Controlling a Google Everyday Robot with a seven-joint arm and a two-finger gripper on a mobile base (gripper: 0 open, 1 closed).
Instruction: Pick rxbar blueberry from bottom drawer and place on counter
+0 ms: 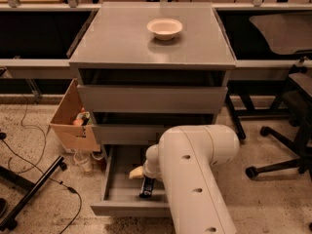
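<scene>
The bottom drawer [115, 185] is pulled out. The rxbar blueberry [146, 187] lies on the drawer floor, just left of centre, with its long axis running roughly 12 to 6 o'clock. The hand [142, 171] sits inside the drawer at the bar's 12 o'clock end, close above it; it is open, but whether it is touching the bar cannot be told, as the white arm [195, 179] hides much of it. On the tabletop [122, 40], a white bowl [165, 28] stands toward 12 o'clock. A cardboard box [73, 126] stands at the cabinet's 9 o'clock side.
</scene>
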